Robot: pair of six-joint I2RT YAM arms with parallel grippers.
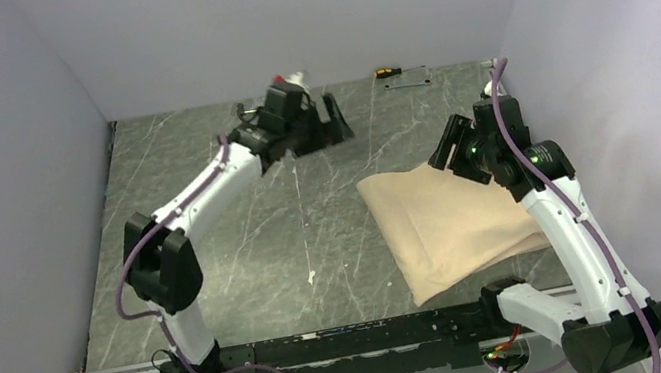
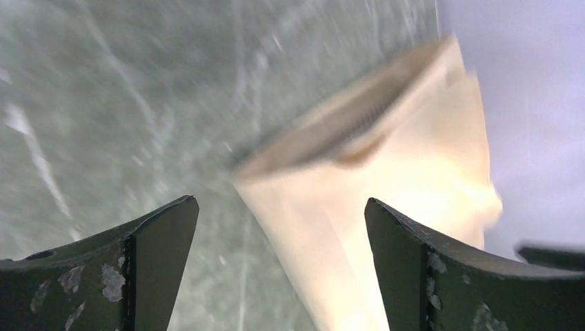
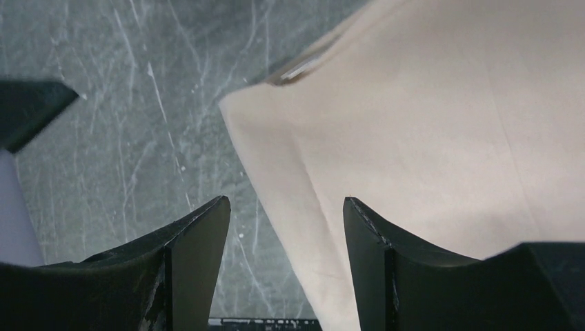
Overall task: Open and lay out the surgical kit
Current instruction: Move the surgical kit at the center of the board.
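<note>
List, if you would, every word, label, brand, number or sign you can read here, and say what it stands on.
None can be read in any view.
Beige wrap cloth: plain, no print or tag showing.
Small flat item beside the yellow-handled screwdriver: too small to tell whether it bears writing.
Left gripper and right gripper: scuffed black fingers, no markings.

left arm: stretched forward and inward | left gripper: jaws wide apart, holding nothing | right arm: upright, wrist tipped down | right gripper: jaws apart, holding nothing
</note>
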